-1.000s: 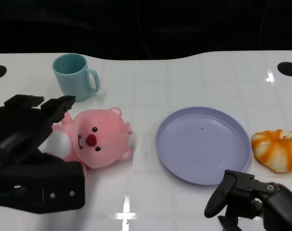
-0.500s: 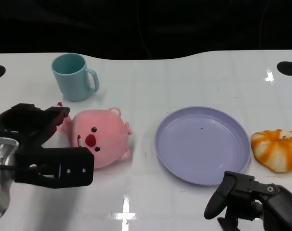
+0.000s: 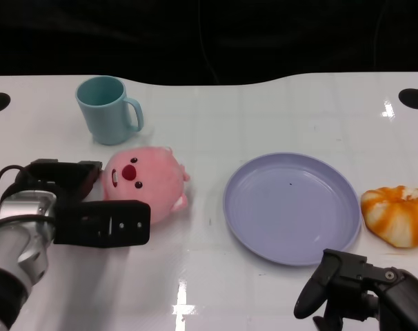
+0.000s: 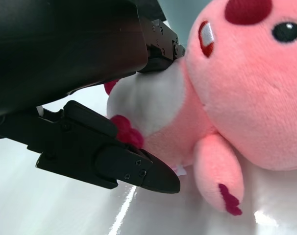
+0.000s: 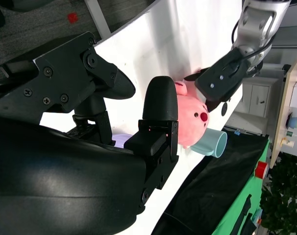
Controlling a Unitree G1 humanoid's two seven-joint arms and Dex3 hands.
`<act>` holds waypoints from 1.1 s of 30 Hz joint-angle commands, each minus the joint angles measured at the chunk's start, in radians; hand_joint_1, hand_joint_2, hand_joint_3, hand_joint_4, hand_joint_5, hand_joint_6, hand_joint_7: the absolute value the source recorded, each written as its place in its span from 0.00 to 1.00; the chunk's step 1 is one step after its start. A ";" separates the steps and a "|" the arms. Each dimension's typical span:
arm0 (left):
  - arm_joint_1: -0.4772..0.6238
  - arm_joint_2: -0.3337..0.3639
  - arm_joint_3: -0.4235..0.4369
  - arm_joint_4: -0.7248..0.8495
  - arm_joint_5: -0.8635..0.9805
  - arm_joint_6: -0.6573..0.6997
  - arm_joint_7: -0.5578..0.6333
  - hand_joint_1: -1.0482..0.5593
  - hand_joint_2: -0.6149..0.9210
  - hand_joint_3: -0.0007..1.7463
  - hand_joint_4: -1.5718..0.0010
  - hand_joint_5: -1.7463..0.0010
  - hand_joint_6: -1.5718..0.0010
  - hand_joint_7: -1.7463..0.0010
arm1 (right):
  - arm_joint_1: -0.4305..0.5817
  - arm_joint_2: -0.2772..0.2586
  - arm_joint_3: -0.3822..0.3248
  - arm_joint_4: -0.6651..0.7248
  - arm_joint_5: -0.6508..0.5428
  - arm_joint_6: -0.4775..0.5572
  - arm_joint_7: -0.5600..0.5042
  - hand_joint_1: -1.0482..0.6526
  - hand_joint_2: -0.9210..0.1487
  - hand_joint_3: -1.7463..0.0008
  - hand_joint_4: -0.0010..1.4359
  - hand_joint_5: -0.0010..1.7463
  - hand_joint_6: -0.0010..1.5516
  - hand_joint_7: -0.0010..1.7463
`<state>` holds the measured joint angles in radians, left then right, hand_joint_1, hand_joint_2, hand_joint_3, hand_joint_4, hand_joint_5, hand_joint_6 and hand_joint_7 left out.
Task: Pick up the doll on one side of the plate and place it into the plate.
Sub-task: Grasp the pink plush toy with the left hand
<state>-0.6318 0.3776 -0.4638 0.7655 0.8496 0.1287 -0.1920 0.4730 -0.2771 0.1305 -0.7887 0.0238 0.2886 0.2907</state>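
Pink doll (image 3: 144,183) lying on white table (image 3: 264,117), left of purple plate (image 3: 290,205), well apart from it, just below teal mug (image 3: 107,109). Not yet gripped by left hand (image 3: 85,207): fingers (image 4: 114,161) wide open at the white belly and body, seen close in left wrist view. Orange-and-white pumpkin toy (image 3: 398,214) just right of plate. Right hand (image 3: 354,293) above near table edge, fingers nearly closed, holding nothing.
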 commanded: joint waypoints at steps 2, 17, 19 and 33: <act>-0.029 -0.054 -0.035 0.147 -0.026 -0.006 0.008 0.23 1.00 0.04 0.87 0.90 0.80 0.98 | 0.008 -0.007 -0.008 -0.021 0.009 0.005 0.001 0.54 0.28 0.42 0.45 0.95 0.36 0.77; -0.029 -0.118 -0.052 0.337 -0.117 -0.129 0.233 0.48 1.00 0.05 0.51 0.19 0.31 0.68 | 0.023 -0.011 -0.014 -0.044 0.010 0.014 0.003 0.54 0.30 0.41 0.45 0.94 0.37 0.77; -0.024 -0.117 -0.058 0.345 -0.119 -0.136 0.258 0.49 1.00 0.10 0.55 0.09 0.47 0.45 | 0.020 -0.011 -0.014 -0.042 0.008 0.014 0.004 0.54 0.30 0.40 0.45 0.95 0.37 0.77; 0.074 -0.068 0.078 0.235 -0.256 -0.309 0.544 0.56 0.81 0.50 0.42 0.00 0.55 0.00 | 0.013 -0.006 -0.013 -0.042 0.011 0.023 0.001 0.54 0.31 0.39 0.45 0.95 0.37 0.77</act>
<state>-0.5897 0.2987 -0.4041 1.0162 0.6154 -0.1561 0.3425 0.4864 -0.2780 0.1206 -0.8186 0.0258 0.3065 0.2935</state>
